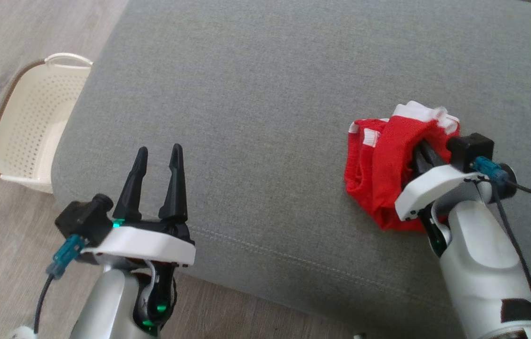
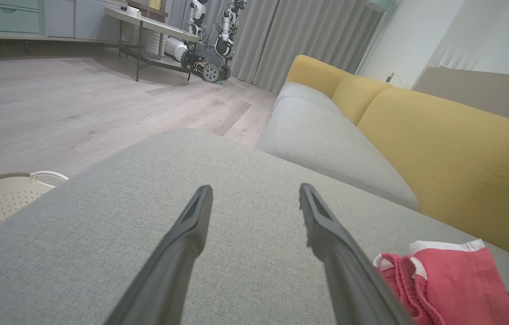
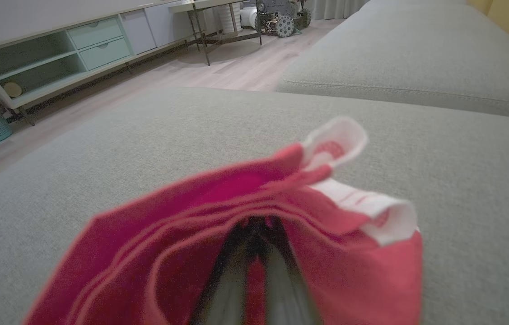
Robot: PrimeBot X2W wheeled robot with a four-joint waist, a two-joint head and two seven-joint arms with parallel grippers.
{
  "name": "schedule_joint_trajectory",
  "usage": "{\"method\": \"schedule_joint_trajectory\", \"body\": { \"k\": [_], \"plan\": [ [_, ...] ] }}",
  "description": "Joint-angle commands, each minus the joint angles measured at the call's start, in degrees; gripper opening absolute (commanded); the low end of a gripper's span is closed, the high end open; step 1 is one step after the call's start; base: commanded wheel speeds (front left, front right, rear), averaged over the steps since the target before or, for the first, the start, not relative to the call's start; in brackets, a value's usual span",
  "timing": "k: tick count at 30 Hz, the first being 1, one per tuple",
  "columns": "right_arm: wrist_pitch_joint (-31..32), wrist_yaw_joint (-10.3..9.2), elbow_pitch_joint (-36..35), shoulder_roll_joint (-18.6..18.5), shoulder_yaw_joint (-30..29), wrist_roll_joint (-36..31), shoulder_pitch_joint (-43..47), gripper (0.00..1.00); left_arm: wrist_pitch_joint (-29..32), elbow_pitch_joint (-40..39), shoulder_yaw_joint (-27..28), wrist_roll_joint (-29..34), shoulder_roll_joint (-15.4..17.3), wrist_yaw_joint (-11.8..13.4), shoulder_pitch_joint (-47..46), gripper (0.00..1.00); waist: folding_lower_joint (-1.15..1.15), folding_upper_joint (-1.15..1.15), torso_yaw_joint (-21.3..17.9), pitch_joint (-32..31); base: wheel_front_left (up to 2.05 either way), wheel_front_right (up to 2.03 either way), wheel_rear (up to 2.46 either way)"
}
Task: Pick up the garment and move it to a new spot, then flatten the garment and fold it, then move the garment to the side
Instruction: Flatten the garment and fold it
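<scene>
- The right pincer (image 1: 423, 153) has its two dark fingers drawn close together, nipped on the crumpled red cloth garment with white ribbed edging (image 1: 383, 174). The cloth bunches around and over the fingers, hiding their tips.
- The garment lies in a heap on the broad grey fabric sofa cushion (image 1: 265, 103), right at that pincer and spilling to its left. A bit of white edging pokes out just past the fingertips.
- The left pincer (image 1: 159, 149) stands spread with nothing between its fingers, and the garment is well off to its right. A pale perforated plastic basket (image 1: 29, 122) sits on the floor to its left.
- To my eye the garment is light and limp, neither fragile nor slippery. It should sag from whichever point is held, and a shallow pinch may catch only one layer.
- The white band looks the firmest place to take hold — one pincer near each end of it ought to let the rest hang open for flattening.
</scene>
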Motion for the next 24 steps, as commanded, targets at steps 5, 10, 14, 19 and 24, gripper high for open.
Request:
{"method": "schedule_joint_trajectory", "body": {
  "k": [5,10,14,19,24],
  "plan": [
    [-0.5,0.1,-1.0,1.5,4.0,-0.3,-3.1,0.0,-0.3,-1.9,1.8,-0.6,0.5,0.4,-1.1,1.0,0.0,0.0,1.1,-0.4,0.0,0.0,0.0],
    [-0.1,0.1,-0.5,1.9,6.3,-0.2,-4.6,0.0,-0.3,-2.6,1.8,-1.4,0.5,0.8,-0.9,1.0,0.0,0.0,1.9,0.2,0.0,0.0,0.0],
    [0.7,0.1,0.6,2.1,8.6,0.1,-5.9,0.0,-0.3,-2.4,1.5,-1.7,0.5,0.8,-0.7,1.0,0.0,0.0,2.5,1.0,0.0,0.0,0.0],
    [2.4,0.1,3.6,2.3,12.2,1.1,-6.0,0.0,-0.3,-2.4,1.2,-2.2,0.5,1.1,-1.0,1.0,0.0,0.0,3.1,1.3,0.0,0.0,0.0],
    [2.0,0.1,4.1,2.7,17.5,6.8,-5.1,0.0,-0.3,-2.4,1.3,-2.2,0.5,1.3,-0.9,1.0,0.0,0.0,2.5,1.1,0.0,0.0,0.0]
  ]
}}
